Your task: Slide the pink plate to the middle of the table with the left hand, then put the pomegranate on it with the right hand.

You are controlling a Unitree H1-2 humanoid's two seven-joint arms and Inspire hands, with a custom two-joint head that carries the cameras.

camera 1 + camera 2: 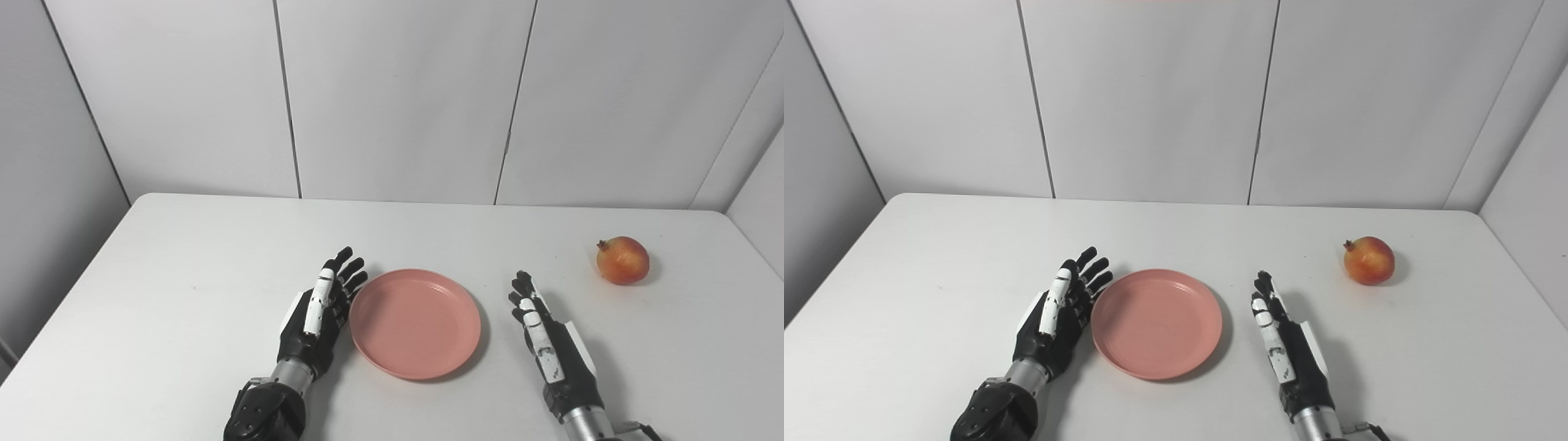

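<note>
The pink plate [415, 321] lies flat near the middle of the white table [184, 257], towards the front. My left hand [321, 309] stands edge-on right beside the plate's left rim, fingers stretched out and apart, holding nothing; whether it touches the rim I cannot tell. My right hand [545, 334] rests open on the table a short gap to the right of the plate, fingers pointing away from me. The pomegranate [623, 260], red and orange, sits on the table at the far right, beyond and to the right of the right hand.
Grey wall panels [398, 98] close the table's far side and both flanks. The table's far edge runs close behind the pomegranate.
</note>
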